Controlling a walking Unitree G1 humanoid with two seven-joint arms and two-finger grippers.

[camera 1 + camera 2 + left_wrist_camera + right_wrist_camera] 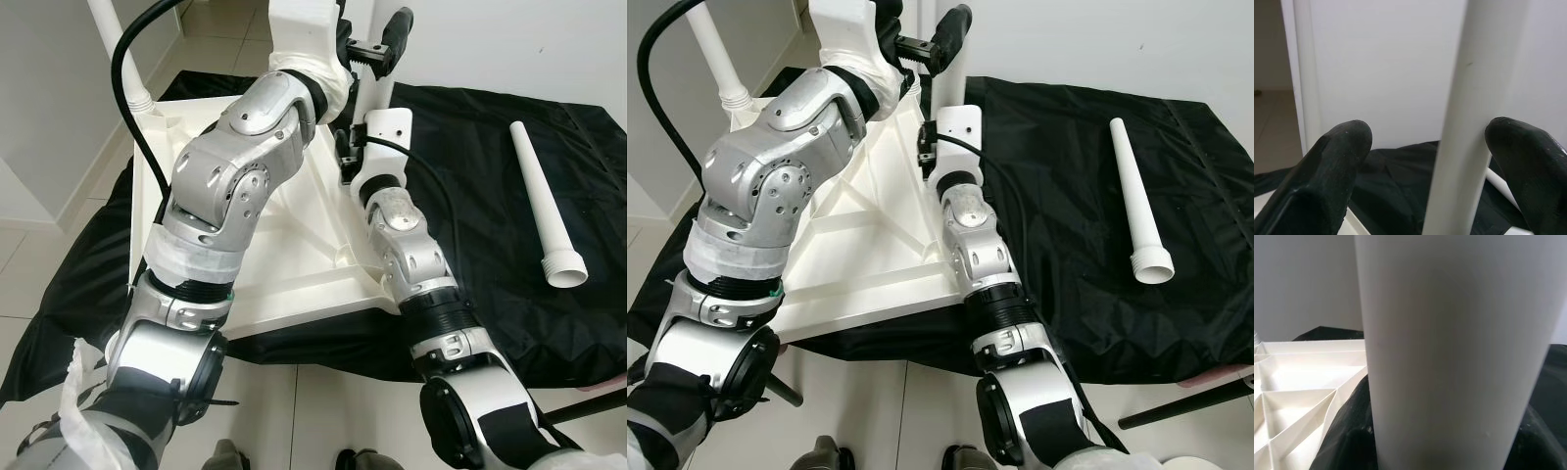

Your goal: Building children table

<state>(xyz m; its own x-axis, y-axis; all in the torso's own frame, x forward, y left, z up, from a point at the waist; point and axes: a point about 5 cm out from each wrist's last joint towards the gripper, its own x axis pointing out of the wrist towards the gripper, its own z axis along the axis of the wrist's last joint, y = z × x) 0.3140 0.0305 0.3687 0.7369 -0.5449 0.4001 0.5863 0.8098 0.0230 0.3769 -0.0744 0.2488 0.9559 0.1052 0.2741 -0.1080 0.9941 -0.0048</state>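
Note:
The white table top [294, 245] lies upside down on a black cloth [470, 147]. A white table leg [951, 83] is held upright by my right gripper. My left gripper [379, 47] reaches over from the left and is open around the leg's upper part; the leg [1464, 122] rests against one black finger [1523, 156]. My right gripper [355, 137] is lower on the same leg [1449, 357], shut on it, with the leg very close in the right wrist view. A second leg [113, 39] stands at the far left corner.
A loose white leg [544, 196] lies on the cloth to the right, threaded end toward me. A black cable [127, 88] curves down beside the left arm. White walls stand close behind and to the left. A dark rod [1185, 401] lies on the tile floor at lower right.

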